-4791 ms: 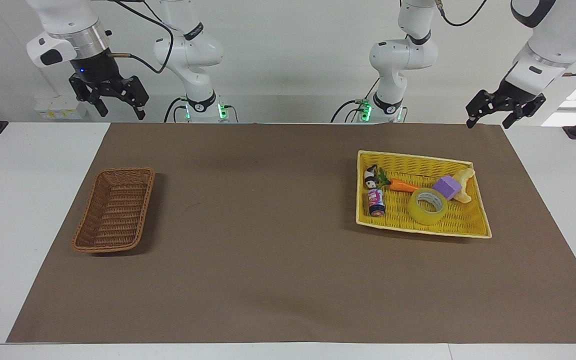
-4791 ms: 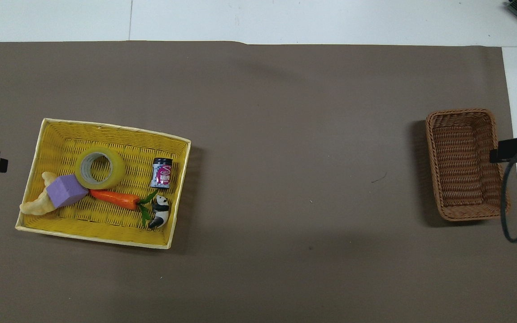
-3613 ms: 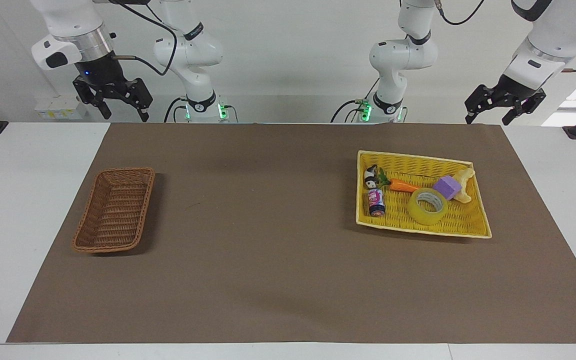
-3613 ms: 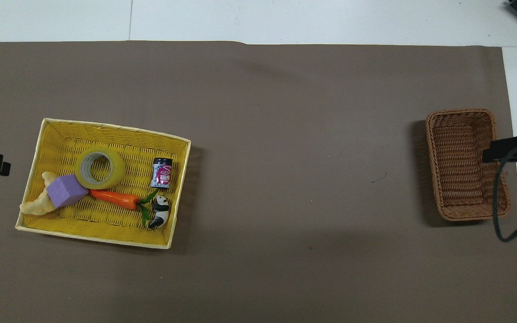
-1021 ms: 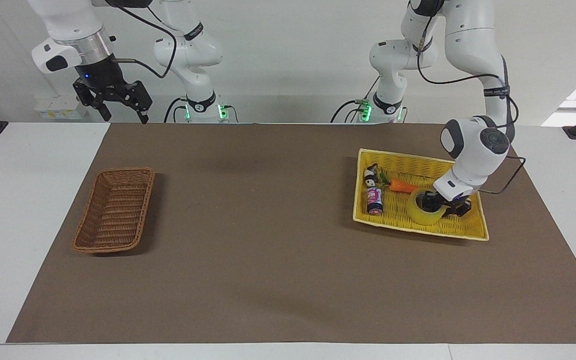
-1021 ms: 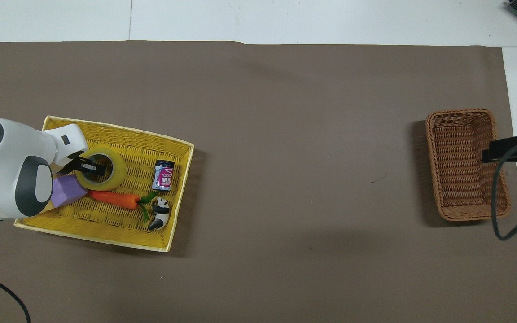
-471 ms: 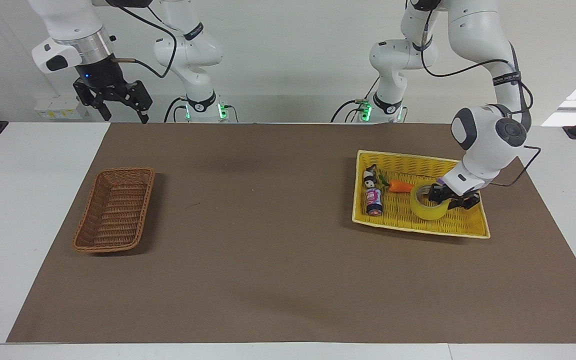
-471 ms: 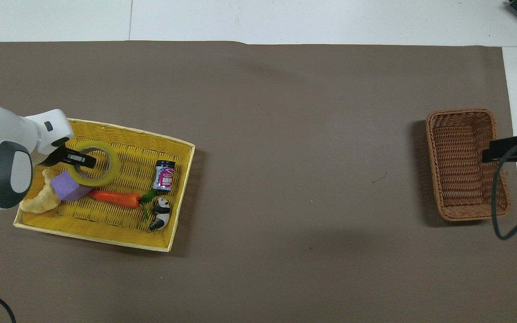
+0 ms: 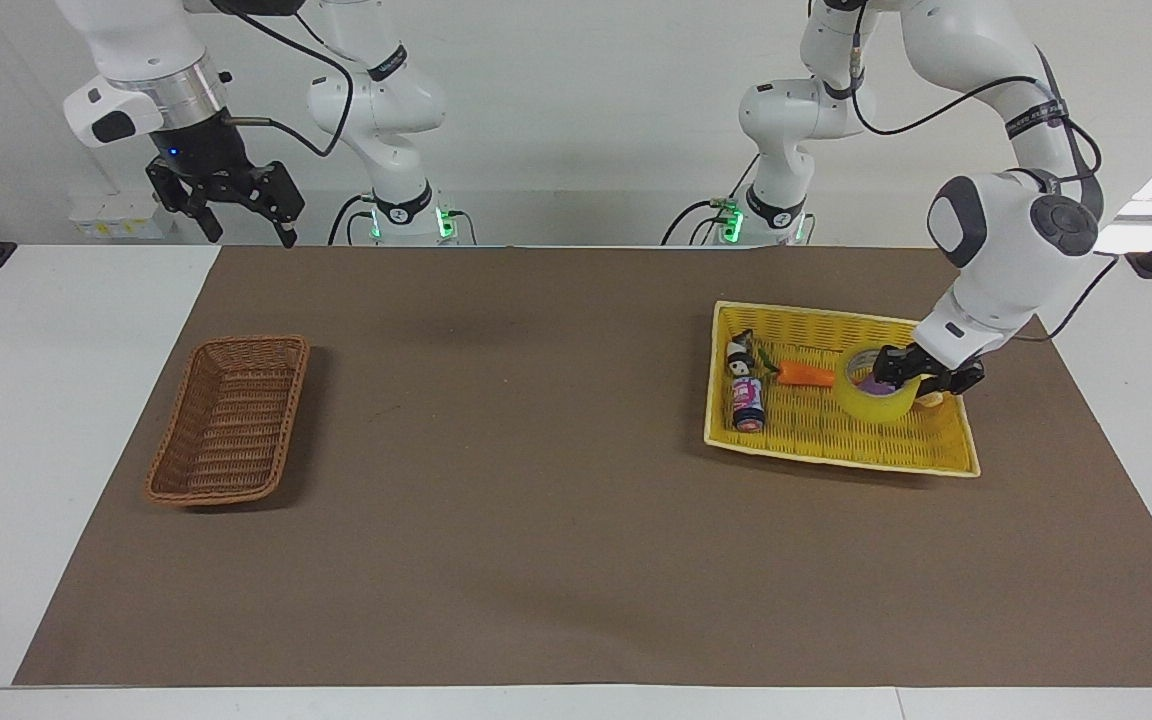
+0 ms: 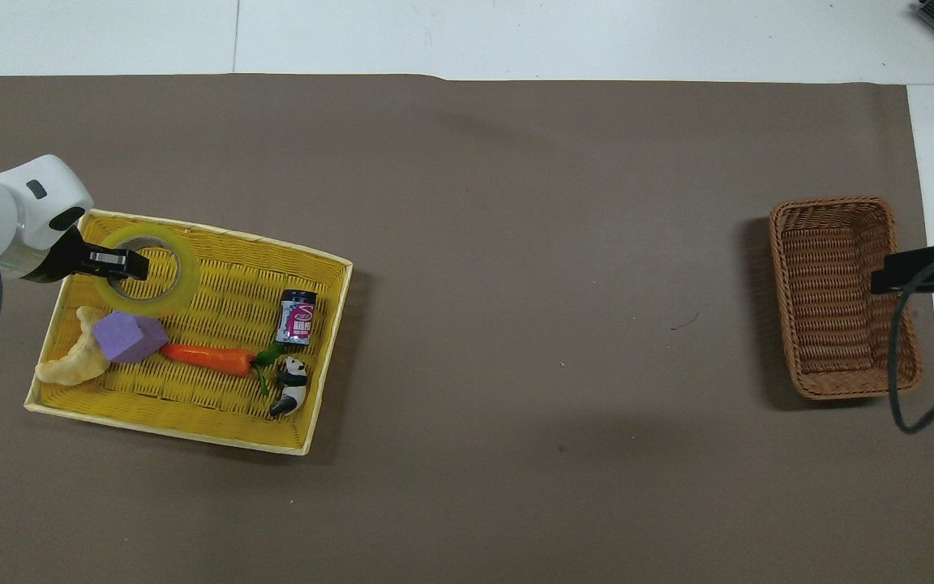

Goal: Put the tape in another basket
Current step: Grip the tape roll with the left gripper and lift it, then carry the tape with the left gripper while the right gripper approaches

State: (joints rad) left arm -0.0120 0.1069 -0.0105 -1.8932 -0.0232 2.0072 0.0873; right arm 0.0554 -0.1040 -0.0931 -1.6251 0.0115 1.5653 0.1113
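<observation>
The tape (image 9: 874,402) is a yellow translucent roll, lifted a little above the yellow woven tray (image 9: 836,445). My left gripper (image 9: 926,380) is shut on the roll's wall, one finger inside the ring. In the overhead view the tape (image 10: 160,285) hangs over the tray's (image 10: 216,389) corner farthest from the robots, at my left gripper (image 10: 114,262). The small brown wicker basket (image 9: 226,420) stands empty at the right arm's end of the table. My right gripper (image 9: 231,205) waits open, high in the air, over that basket's (image 10: 832,300) outer edge.
In the yellow tray lie an orange carrot (image 10: 206,358), a purple block (image 10: 128,338), a pale yellow curved piece (image 10: 70,365), a small can (image 10: 297,318) and a panda figure (image 10: 292,385). Brown paper (image 9: 536,480) covers the table between tray and basket.
My left arm came down into the yellow tray, closed on the tape and has lifted it, carrying it toward the tray's outer corner. The tray shifted slightly. The right arm has barely moved.
</observation>
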